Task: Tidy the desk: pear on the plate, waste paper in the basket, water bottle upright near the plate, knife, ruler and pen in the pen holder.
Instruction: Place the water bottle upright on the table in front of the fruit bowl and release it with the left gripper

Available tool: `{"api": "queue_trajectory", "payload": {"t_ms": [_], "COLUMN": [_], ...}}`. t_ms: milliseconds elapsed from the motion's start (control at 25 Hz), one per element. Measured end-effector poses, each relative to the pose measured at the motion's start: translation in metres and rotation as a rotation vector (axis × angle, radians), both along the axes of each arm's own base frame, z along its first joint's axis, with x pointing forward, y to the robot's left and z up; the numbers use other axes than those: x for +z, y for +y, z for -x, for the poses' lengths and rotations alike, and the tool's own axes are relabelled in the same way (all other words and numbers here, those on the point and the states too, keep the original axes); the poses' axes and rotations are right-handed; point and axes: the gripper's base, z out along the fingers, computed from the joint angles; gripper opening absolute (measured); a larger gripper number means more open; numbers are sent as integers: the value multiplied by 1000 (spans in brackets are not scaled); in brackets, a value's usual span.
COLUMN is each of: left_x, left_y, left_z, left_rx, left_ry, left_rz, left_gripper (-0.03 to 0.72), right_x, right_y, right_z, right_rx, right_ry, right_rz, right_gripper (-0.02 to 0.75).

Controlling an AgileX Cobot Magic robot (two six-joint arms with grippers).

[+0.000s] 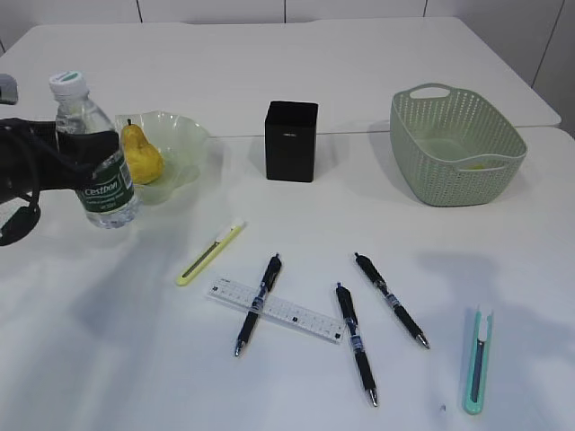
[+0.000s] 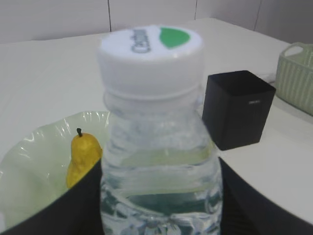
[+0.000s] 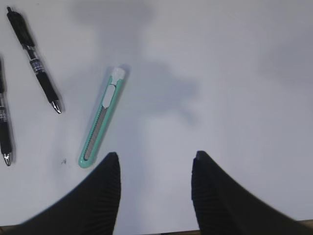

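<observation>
The left gripper [image 1: 85, 175] is closed around the body of the water bottle [image 1: 94, 153], which is held in the air, slightly tilted, near the plate [image 1: 184, 144] at the left of the table [image 1: 359, 81]; its white cap shows close up in the left wrist view; the pear [image 1: 141, 154] lies on the plate; the black pen holder [image 1: 291, 141] stands to the right of the plate, and the green basket [image 1: 454, 144] sits farther right; nearer the front lie a yellow knife [image 1: 210, 252], a clear ruler [image 1: 275, 310] with one pen [image 1: 258, 303] crossing it, two more pens [image 1: 356, 343] [image 1: 391, 300] beside it, and a green knife [image 1: 478, 358] well apart at the right; the right gripper [image 3: 155, 164] hangs above bare table just right of the green knife, its jaws apart and holding nothing.
</observation>
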Motion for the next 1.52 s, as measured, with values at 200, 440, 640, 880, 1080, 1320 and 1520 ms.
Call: {"api": "queue_trajectory", "payload": {"t_ms": [200,440,640,880,1080,1320,1520], "left_x": [-11,-27,-29,-33,-44,-56,-62], "left_y": [-1,-1,-1,0,0,3,4], "left_z": [-3,-6,-6,-7,-11,-13,-16], "left_rx": [-11,-14,-25,-23,-4,30,60], "left_ry": [16,58,35,35,29,46,35], "left_rz": [-26,-37,-96,-112,-70,-37,-3], "left_gripper": [379,379,379,379,379,379,379], "right_x": [0,1,1,1,1,1,1], "right_y": [-1,-1,-1,-2,-2,-3,-4], "right_z": [0,-1,-2,-2,-2,-2,-2], "right_rx": [2,3,3,5,6,8,11], "right_ry": [-2,-17,-19,-24,-24,-24,-27], "right_rz": [11,14,16,23,27,36,52], "right_gripper": [386,386,386,386,386,386,386]}}
